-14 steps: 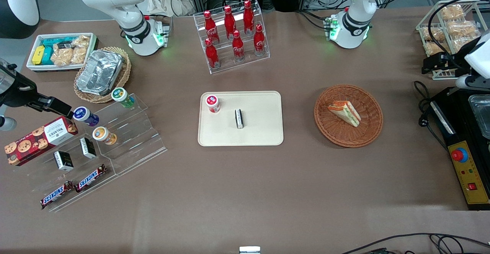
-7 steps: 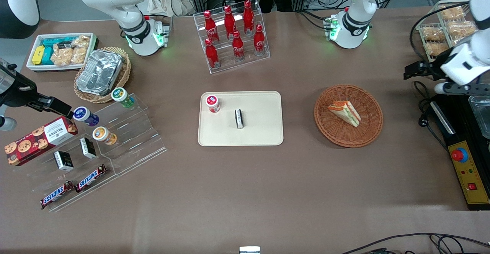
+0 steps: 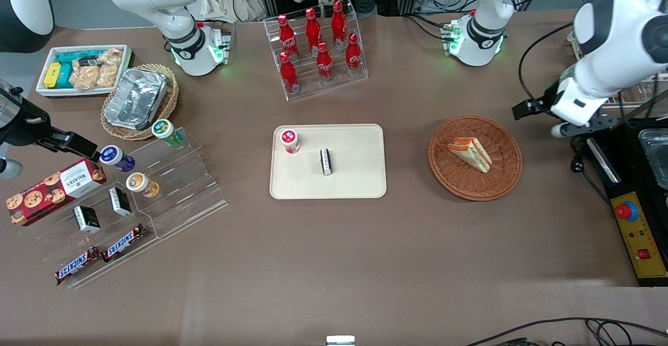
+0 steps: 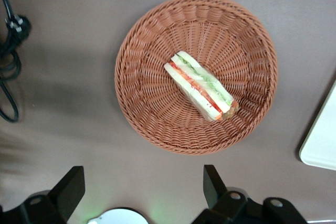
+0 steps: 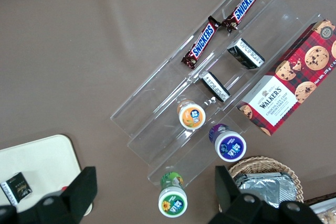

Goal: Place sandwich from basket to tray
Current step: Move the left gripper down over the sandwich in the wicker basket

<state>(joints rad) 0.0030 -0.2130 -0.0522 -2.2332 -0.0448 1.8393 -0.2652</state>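
The sandwich [image 3: 469,154], a white-bread wedge with orange-red and green layers, lies in the round reddish-brown wicker basket [image 3: 443,175]. The left wrist view looks down on the sandwich [image 4: 202,86] and the basket [image 4: 152,108]. My left gripper [image 3: 563,124] hovers above the table beside the basket, toward the working arm's end. The gripper [image 4: 143,187] is open, its black fingers [image 4: 71,184] are spread wide, and nothing is between them. The cream tray [image 3: 360,181] lies at the table's middle, and its corner [image 4: 321,140] shows in the left wrist view.
A red-lidded jar [image 3: 290,141] and a small black box [image 3: 326,161] are on the tray. A rack of red bottles [image 3: 318,48] stands farther from the camera. A black control box [image 3: 634,221] and a cable [image 4: 9,51] lie at the working arm's end.
The left arm has swung in from the working arm's end of the table toward the basket. The sandwich, basket and tray have not moved.
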